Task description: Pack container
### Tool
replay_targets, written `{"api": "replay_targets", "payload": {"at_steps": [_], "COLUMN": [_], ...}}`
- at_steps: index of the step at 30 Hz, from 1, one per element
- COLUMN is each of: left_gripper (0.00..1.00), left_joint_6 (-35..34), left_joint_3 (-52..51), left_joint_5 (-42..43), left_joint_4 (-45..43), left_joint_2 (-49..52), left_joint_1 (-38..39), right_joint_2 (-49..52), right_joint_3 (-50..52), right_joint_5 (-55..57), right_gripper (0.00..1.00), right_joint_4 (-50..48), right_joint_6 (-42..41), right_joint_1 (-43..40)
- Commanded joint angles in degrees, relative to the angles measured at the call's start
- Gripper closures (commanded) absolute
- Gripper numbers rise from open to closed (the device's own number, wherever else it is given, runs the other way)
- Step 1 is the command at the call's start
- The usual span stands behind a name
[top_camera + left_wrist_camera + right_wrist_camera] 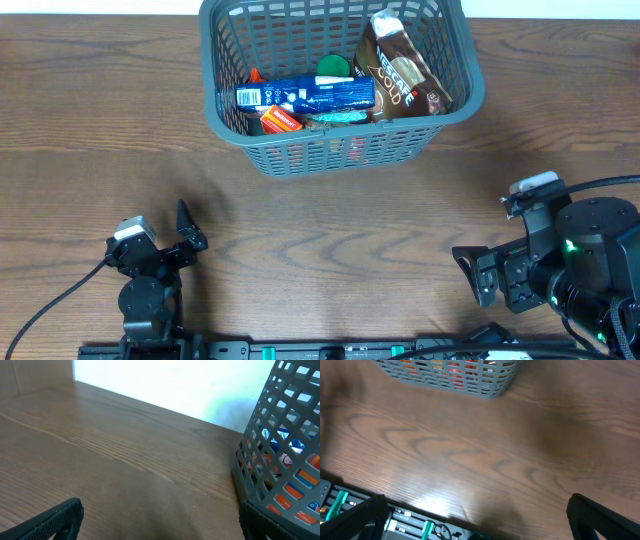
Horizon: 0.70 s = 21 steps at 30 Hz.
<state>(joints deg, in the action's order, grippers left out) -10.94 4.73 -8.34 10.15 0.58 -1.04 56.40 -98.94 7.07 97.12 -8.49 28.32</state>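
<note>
At the far centre of the table [330, 230], the container [340, 150] is found loaded with a blue carton [305, 95] and a Nescafé Gold pouch [400, 70]. The left end effector [190, 228] and right end effector [472, 272] are positioned near the front edge, jaws spread, nothing gripped. Packing is judged complete, as no loose item is visible. No further grasp appears to be required.

Bare wooden counter [330, 240] lies open from the near edge up to the basket [335, 152]. The basket stands at the far edge, just right of centre, and is the only obstacle on the surface. A wide free lane passes it on the left and a narrower one on the right. Inside, a blue box [305, 96] and a coffee pack [400, 70] crowd the near and right parts; the far-left part looks open. The left gripper [160, 525] and right gripper [477, 520] sit toward the near corners, jaws wide over bare wood.
</note>
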Motion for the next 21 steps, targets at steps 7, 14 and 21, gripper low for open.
{"api": "replay_targets", "payload": {"at_steps": [7,14,21], "left_gripper": [0.01,0.02,0.01], "left_joint_6": [-0.3,-0.3,-0.3], "left_joint_3": [-1.5,-1.5,-1.5], "left_joint_5": [-0.3,-0.3,-0.3], "left_joint_4": [0.4,0.4,0.4], "left_joint_2": [-0.3,-0.3,-0.3], "left_joint_1": [-0.3,-0.3,-0.3], "right_joint_2": [0.1,-9.0,-26.4], "right_joint_3": [-0.6,12.8,44.9], "right_joint_5": [0.4,-2.5,-8.0], "right_gripper": [0.01,0.01,0.01], "right_joint_4": [0.1,-19.6,-43.8], "right_joint_6": [0.9,1.6,1.7], "right_joint_1": [-0.2,-0.3,-3.5]}}
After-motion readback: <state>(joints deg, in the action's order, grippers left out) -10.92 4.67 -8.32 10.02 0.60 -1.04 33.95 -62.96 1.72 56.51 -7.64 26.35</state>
